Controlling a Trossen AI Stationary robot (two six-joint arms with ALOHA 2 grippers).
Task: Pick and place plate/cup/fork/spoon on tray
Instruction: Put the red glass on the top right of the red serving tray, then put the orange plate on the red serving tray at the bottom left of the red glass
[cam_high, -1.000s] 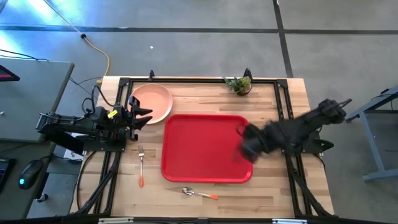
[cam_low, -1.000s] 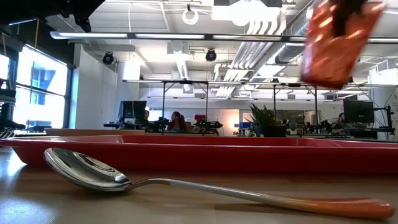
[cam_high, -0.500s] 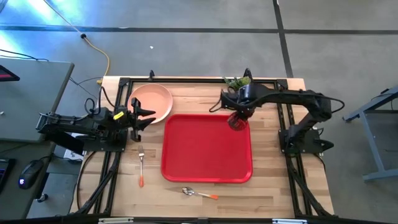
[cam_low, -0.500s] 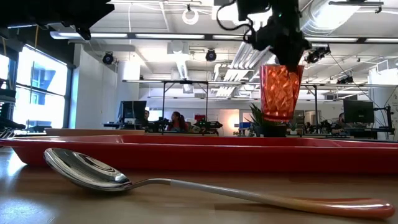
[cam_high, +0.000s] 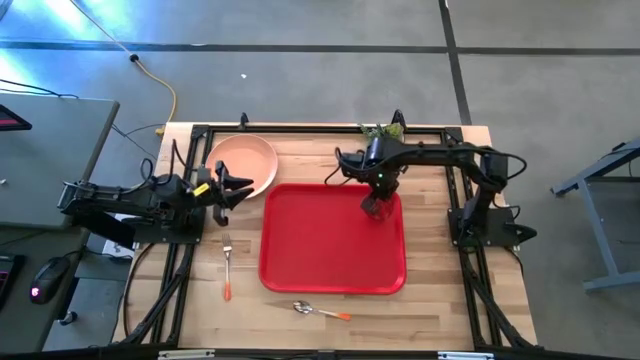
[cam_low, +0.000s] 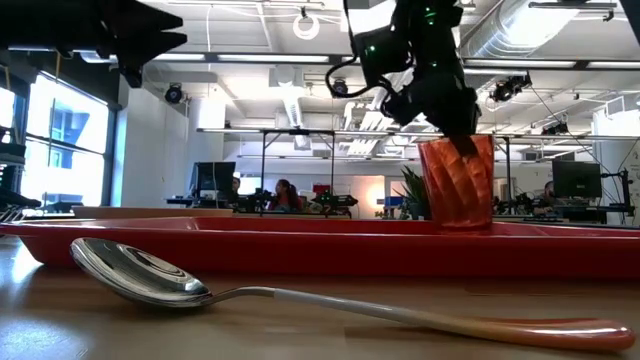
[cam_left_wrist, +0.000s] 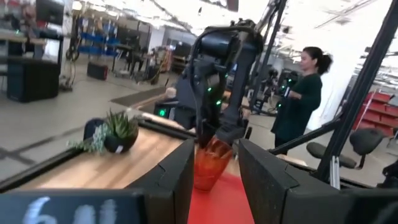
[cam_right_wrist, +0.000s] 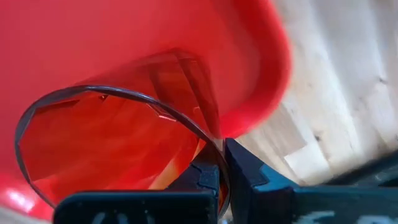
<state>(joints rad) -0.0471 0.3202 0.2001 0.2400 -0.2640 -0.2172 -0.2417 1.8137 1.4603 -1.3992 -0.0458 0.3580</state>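
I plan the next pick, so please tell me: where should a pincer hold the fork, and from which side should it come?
Grip the fork at the middle of its slim orange handle, coming straight down from above. It lies flat on the table, left of the tray, so only a top approach with fingers across the handle seems workable. The left pincer is nearer.

It was an open-plan robotics lab or office: exposed ceiling ducts, rows of desks with monitors, office chairs, a standing person, and a concrete floor around the wooden table.
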